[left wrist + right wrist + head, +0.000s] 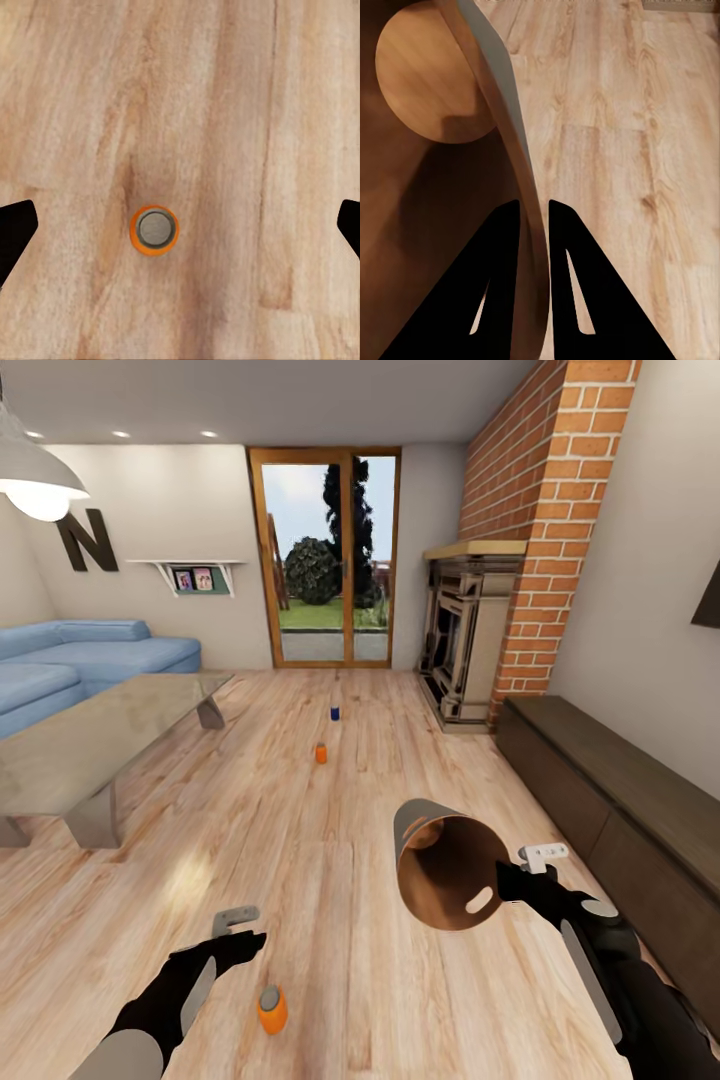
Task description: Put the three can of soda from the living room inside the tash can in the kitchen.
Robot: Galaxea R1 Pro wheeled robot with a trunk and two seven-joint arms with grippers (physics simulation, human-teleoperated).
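So the left claw [238,928] is hovering low over the wood floor [330,840] with its fingers spread wide. In the left wrist view the two dark fingertips [16,225] sit at opposite edges, with the nearest orange can [154,230] standing upright between them and a bit off toward one side. You're looking straight down on its silvery top, so its long axis is vertical, pretty much in line with the claw's approach.

From the head view, that can [271,1009] sits just beside the left claw, slightly closer to the robot and a touch to its right. It's clearly the left arm's job, I'd say: a small shift to centre, then straight down.

Further out on the floor are a second orange can [321,753] and a dark blue can [335,713], both upright and well apart from either arm.

Over on the right, the right claw [508,883] is pinched on the rim of the trash can [445,865], one finger inside the wall and one outside. The bin is held off the floor, tipped so its brown mouth faces the camera.
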